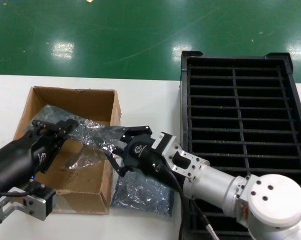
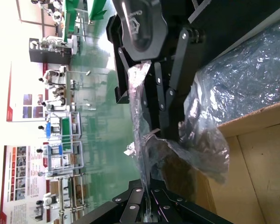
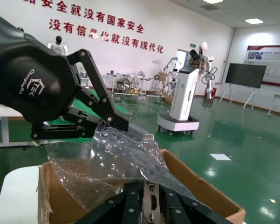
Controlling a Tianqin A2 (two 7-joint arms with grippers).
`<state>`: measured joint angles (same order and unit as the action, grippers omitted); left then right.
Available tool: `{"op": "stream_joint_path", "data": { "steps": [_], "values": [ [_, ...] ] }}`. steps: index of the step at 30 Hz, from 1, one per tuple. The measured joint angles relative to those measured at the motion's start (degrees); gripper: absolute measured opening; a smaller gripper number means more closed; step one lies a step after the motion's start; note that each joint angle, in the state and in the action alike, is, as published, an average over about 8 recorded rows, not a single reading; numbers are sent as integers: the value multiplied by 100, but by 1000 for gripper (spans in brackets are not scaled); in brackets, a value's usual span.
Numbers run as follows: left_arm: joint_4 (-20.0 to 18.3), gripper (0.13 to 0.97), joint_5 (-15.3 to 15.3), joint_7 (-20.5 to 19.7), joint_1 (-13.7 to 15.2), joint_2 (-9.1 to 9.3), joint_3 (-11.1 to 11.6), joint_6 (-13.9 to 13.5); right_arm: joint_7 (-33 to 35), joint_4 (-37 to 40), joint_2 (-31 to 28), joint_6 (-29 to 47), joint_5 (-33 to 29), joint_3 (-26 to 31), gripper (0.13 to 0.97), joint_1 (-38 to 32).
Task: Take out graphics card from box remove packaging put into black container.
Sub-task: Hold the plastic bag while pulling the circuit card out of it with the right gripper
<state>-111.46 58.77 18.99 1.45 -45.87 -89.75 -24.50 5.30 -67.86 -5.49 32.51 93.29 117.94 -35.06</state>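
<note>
Head view is showing a white bench (image 1: 145, 100) carrying one brown cardboard box (image 1: 70, 145) on the robot's left and one large black container (image 1: 243, 130) on its right, with many narrow slot rows in two columns. Two crinkly antistatic bags are showing. One bag (image 1: 90, 132) is being held stretched in the air over the box and its right wall, between the two claws. The second bag (image 1: 142, 192) is lying flat on the bench, just beside the box's right wall and under the right arm.

One left claw (image 1: 52, 127) is reaching over the box's inside, its fingers closing together on the left end of the stretched bag. One right claw (image 1: 121, 150) is sitting at the box's right wall, its fingers clamping the other end of the same bag.

Left wrist view is showing the right claw (image 2: 136, 77) pinching a twisted edge of the plastic, with the bag bunching above the box's corner. Right wrist view is showing the left claw (image 3: 114, 123) gripping the clear film above the open box, and a silver bracket of one graphics card (image 3: 152, 198) is showing between the right claw's fingers, at the lower edge of the bag. How far the card is sitting inside the bag cannot be told.
</note>
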Motion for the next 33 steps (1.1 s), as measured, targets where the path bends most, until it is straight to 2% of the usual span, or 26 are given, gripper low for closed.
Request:
{"op": "stream_joint_path", "data": {
  "steps": [13, 33],
  "values": [
    [0, 140, 0, 0, 0, 0, 0, 0, -28, -543, -301, 77, 39, -44, 188, 261],
    [0, 140, 0, 0, 0, 0, 0, 0, -175, -586, -339, 183, 85, 20, 188, 284]
  ]
}}
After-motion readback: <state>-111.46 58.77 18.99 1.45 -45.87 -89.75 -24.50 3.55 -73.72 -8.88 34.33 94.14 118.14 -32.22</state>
